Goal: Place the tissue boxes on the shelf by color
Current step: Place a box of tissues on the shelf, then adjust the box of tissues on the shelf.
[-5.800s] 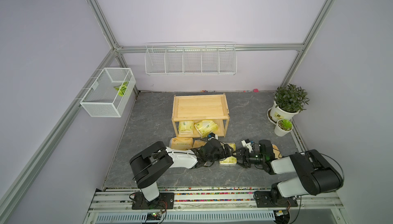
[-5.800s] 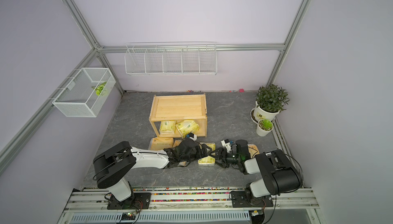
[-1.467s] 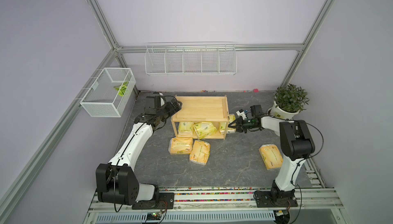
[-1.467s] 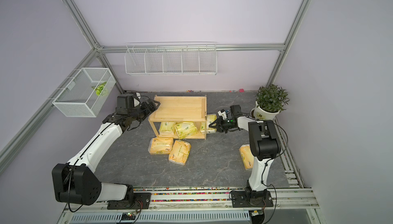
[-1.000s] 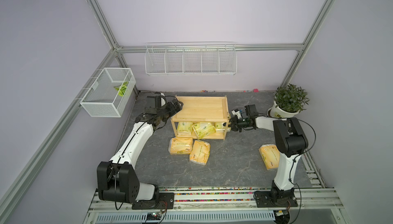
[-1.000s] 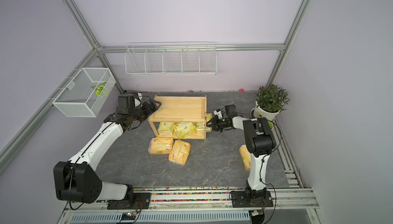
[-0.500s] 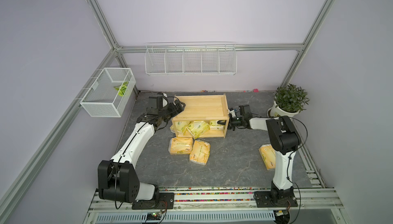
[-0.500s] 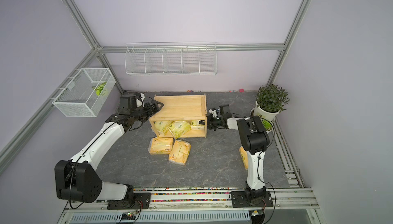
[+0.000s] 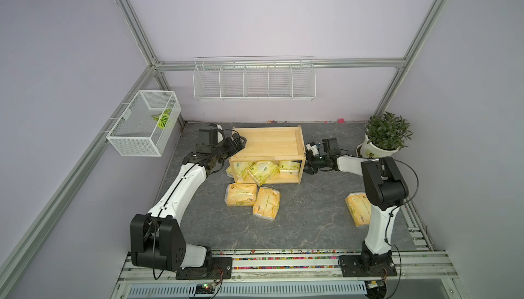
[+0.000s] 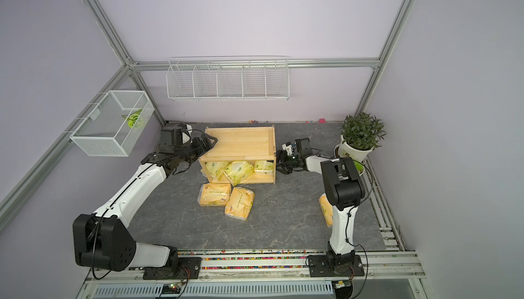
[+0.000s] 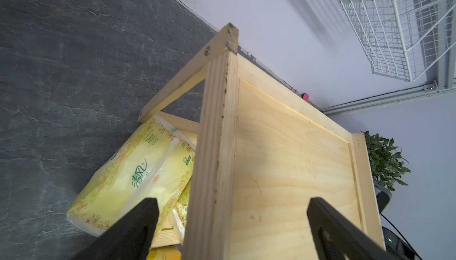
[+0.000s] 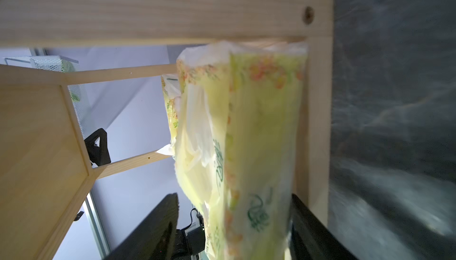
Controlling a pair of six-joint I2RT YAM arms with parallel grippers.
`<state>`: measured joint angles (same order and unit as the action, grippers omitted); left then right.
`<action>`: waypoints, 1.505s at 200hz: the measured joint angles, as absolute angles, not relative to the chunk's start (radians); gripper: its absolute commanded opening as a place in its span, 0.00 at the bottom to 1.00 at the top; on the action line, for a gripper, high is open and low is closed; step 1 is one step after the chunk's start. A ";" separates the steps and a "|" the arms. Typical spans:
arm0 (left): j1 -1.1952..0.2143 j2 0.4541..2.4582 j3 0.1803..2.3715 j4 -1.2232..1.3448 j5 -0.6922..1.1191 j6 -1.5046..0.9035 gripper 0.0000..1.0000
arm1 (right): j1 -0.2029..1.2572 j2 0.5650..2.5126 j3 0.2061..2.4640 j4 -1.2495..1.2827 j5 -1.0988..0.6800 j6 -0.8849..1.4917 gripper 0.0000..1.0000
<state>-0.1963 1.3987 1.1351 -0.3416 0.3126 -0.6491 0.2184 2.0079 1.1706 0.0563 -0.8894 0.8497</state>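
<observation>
step: third green pack (image 9: 289, 167) seated in shelf (image 9: 269, 144) lower tier, frame centre. right gripper (image 9: 309, 166) jaws apart, pack end loose between. left gripper (image 9: 240, 142) open astride shelf's upper-left corner. next: withdraw right, fetch orange packs (image 9: 241, 195) below shelf for top board.

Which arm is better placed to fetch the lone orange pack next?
Right. The lone orange pack lies beside the right arm's base; the left hand sits at the opposite corner of the shelf.
</observation>
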 measured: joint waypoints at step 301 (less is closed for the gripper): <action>0.072 1.604 1.101 -0.473 0.244 -0.725 1.00 | 0.096 1.822 1.018 0.014 -0.746 0.884 0.72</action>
